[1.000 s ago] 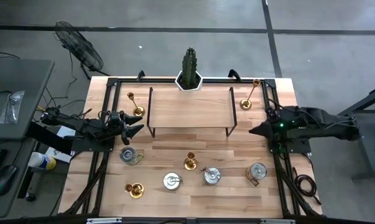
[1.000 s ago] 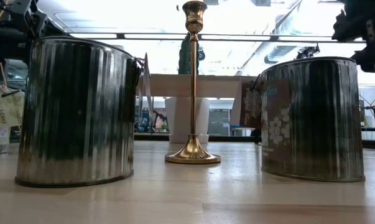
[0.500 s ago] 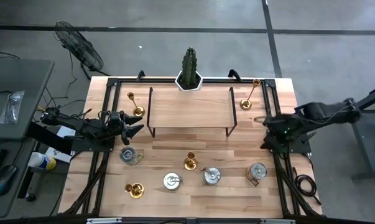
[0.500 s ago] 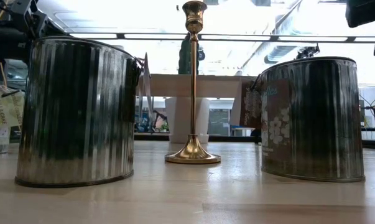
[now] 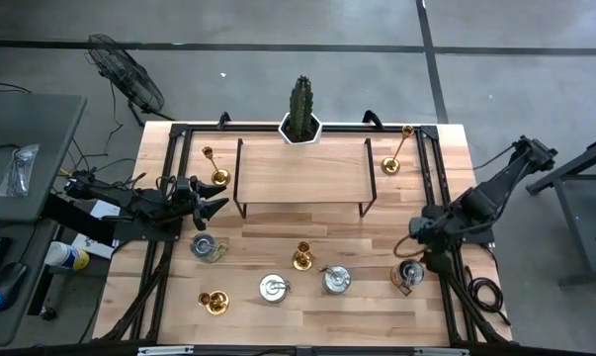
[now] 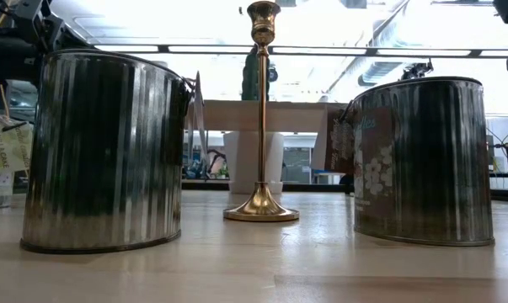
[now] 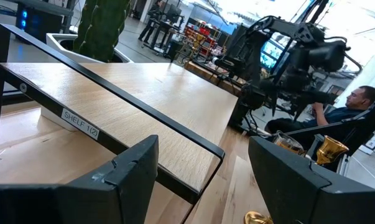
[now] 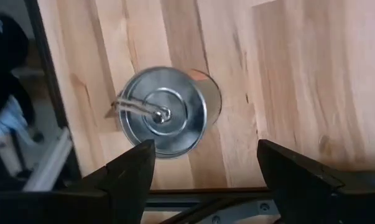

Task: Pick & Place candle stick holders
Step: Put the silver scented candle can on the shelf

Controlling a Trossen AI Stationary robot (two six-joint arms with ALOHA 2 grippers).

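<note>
Four gold candle stick holders stand on their round bases: far left [image 5: 212,166], far right [image 5: 396,155], middle [image 5: 301,257] and near left [image 5: 214,302]. The low view shows the middle one [image 6: 261,118] upright between two silver tins. My left gripper [image 5: 218,201] is open and empty beside the shelf's left end; its wrist view [image 7: 203,155] looks along the shelf. My right gripper [image 5: 417,235] is open and points down over the near-right silver tin [image 5: 408,274]. That tin's lid [image 8: 164,112] shows ahead of the gripper [image 8: 206,158], which touches nothing.
A wooden shelf on a black frame [image 5: 302,170] stands at the table's middle far side, with a potted cactus [image 5: 300,109] behind it. Three more silver tins [image 5: 208,247], [image 5: 272,288], [image 5: 336,280] stand near the front. A person [image 7: 361,102] sits beyond the table.
My right gripper has swung from the table's right edge toward the near edge and tipped to point down, ending above the near-right silver tin. No object has moved.
</note>
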